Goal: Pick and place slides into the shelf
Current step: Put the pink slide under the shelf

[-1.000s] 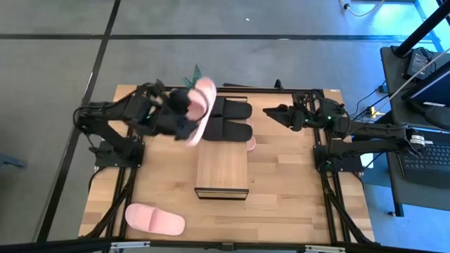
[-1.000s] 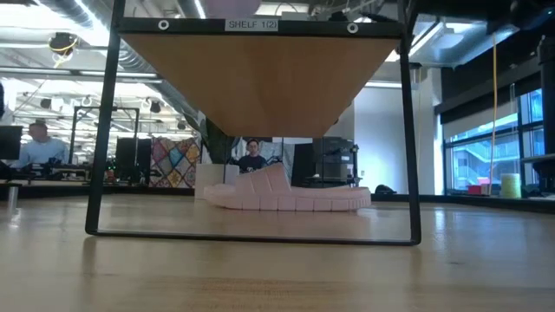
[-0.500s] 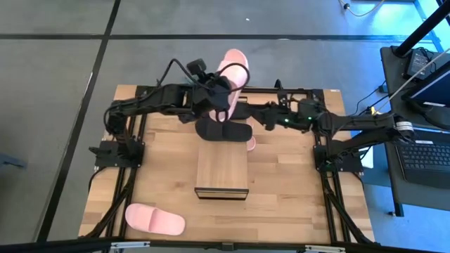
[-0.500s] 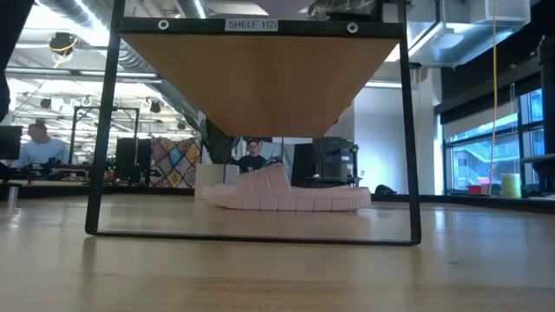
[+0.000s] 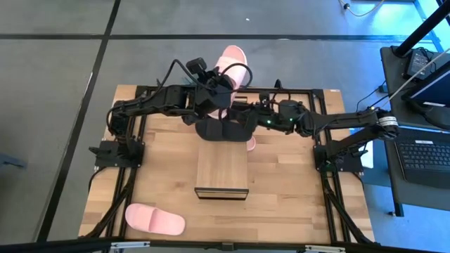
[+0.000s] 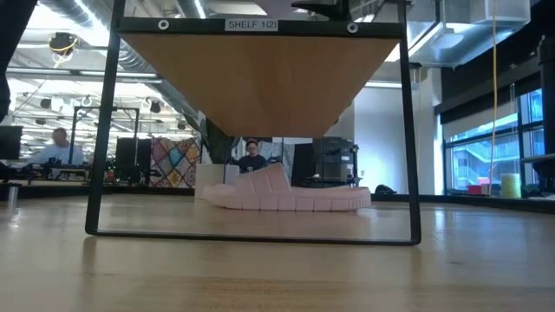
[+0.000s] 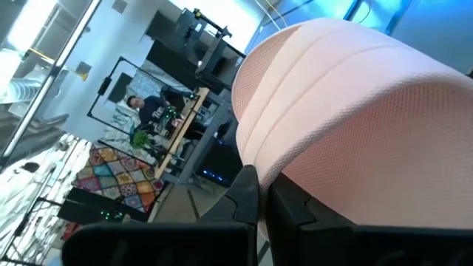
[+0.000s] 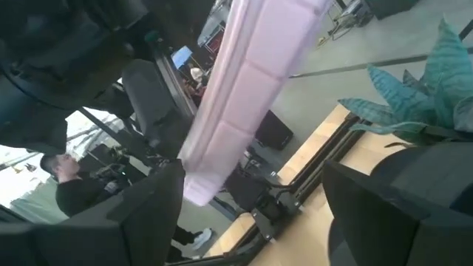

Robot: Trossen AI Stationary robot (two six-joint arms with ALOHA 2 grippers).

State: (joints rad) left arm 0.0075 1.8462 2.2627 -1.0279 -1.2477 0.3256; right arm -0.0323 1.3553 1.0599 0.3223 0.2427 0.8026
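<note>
My left gripper (image 5: pixel 219 95) is shut on a pale pink slide (image 5: pixel 230 62) and holds it high over the table's far edge. My right gripper (image 5: pixel 243 117) reaches in from the right, just below and beside it. Its fingers are open and level, and the slide's ribbed sole (image 8: pixel 251 81) shows ahead of them, untouched. Two black slides (image 5: pixel 211 131) lie flat on top of the shelf (image 5: pixel 222 169) at its far end, partly under both arms. Another pink slide (image 6: pixel 286 194) rests on its sole under the shelf's top, and one more (image 5: pixel 155 219) lies at the near left corner. My left gripper pinches the pink slide by the edge of its strap between its two fingers (image 7: pixel 245 193). The fingers come at it roughly level from the table's left. The slide is lifted clear and stands on end, its free end leaning out past the table's far edge.
The shelf's wood top (image 6: pixel 260 74) on a thin dark frame stands mid-table, with open floor under it. A green plant leaf (image 8: pixel 436 81) sits by the far edge. Bare tabletop (image 5: pixel 295 204) lies near and to the right. People sit in the room beyond.
My left gripper has carried the pink slide from the far left toward the table's middle and far edge, turning it until it stands on end. It has held still in the last half second. My right gripper has travelled from the right toward the middle, close under the held slide.
</note>
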